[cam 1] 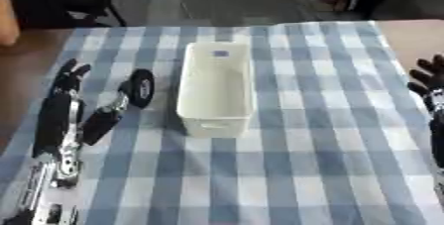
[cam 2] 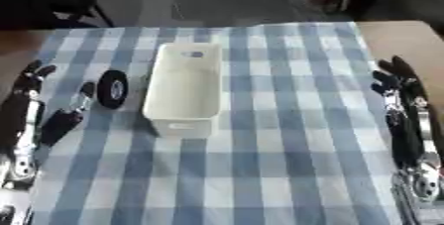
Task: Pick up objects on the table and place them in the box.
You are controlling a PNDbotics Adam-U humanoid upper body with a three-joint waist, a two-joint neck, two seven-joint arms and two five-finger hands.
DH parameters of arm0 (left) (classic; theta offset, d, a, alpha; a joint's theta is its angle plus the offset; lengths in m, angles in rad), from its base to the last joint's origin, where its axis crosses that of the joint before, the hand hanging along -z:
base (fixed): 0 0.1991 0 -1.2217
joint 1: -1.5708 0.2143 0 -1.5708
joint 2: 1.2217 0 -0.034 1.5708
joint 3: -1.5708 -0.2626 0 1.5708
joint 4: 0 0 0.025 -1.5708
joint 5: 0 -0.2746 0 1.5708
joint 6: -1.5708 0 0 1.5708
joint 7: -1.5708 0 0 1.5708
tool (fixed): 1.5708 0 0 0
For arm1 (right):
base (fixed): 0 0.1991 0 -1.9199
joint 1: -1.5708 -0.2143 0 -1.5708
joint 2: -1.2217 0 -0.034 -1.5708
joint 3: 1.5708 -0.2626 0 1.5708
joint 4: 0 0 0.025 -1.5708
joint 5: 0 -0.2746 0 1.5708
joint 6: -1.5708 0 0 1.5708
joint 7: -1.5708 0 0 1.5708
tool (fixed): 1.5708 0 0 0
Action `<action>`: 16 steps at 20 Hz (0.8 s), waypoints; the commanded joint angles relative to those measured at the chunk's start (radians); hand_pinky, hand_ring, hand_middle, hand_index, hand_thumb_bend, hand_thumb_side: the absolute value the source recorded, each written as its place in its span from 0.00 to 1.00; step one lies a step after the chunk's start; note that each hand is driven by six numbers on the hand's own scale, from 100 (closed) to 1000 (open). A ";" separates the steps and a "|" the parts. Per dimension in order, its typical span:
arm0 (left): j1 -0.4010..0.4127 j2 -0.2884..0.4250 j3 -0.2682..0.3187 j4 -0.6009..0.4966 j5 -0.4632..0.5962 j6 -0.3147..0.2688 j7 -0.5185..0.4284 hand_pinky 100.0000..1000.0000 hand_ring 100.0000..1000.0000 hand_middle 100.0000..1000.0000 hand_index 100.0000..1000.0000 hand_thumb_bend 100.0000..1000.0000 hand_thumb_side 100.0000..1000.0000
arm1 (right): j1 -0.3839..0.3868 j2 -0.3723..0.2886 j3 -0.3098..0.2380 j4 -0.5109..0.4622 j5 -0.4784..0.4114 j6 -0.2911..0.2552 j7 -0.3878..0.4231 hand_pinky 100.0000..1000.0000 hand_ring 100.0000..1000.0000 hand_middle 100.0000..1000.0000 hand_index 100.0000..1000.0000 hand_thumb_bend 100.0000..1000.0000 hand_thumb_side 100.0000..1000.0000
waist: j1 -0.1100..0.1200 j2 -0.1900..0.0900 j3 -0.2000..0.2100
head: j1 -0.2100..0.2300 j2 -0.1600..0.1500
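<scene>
A white box (cam 1: pixel 215 90) sits mid-table on the blue-and-white checked cloth (cam 1: pixel 295 169), its long axis running away from the robot — open side up, nothing visible inside. Just left of it stands a black wheel-like object (cam 1: pixel 141 87), on edge, its flat face toward the box. The left hand (cam 1: pixel 65 105) hovers beside the wheel, fingers straight, thumb near it. The right hand (cam 2: pixel 401 100) hovers spread at the table's right edge, well apart from the box.
</scene>
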 commanded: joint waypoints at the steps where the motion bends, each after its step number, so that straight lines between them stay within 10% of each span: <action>1: -0.032 -0.001 -0.006 0.015 -0.005 -0.003 0.006 0.83 0.93 1.00 0.92 0.97 0.83 | -0.010 -0.006 -0.002 -0.006 -0.003 0.000 0.004 0.86 0.87 0.86 0.96 0.00 0.68 | -0.002 -0.010 -0.001 | -0.007 -0.009; 16: -0.119 -0.010 -0.013 0.111 -0.069 0.000 0.000 0.84 0.93 1.00 0.92 0.92 0.80 | -0.009 -0.004 0.000 -0.003 -0.004 -0.001 0.007 0.86 0.87 0.86 0.97 0.00 0.68 | -0.003 -0.012 -0.003 | -0.006 -0.012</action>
